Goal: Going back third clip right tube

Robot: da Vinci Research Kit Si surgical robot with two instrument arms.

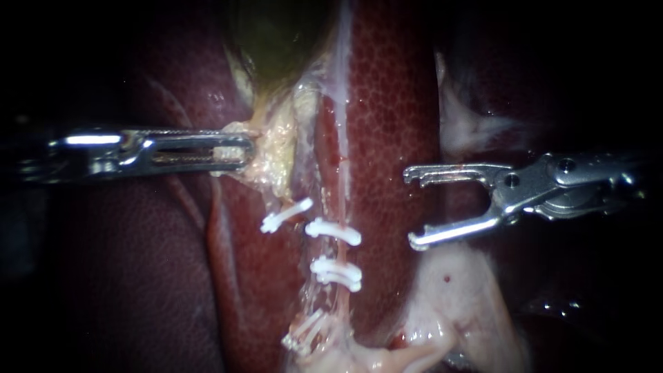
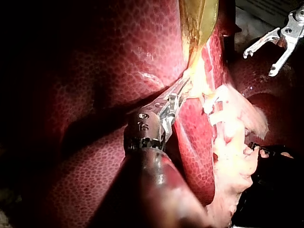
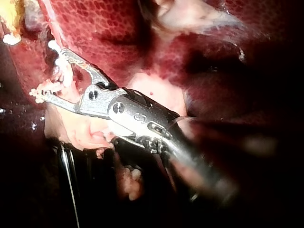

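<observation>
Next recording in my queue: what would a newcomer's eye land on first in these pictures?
Probably the white clips stacked down the centre of the endoscope view, bright against the dark red liver. Next comes the right instrument just beside them, its jaws wide open and empty. Opposite it, the left instrument is shut on pale tissue just below the greenish gallbladder.

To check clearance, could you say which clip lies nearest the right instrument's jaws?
The uppermost clip on the right tube, level with the right instrument's lower jaw; the others sit lower or further left.
</observation>
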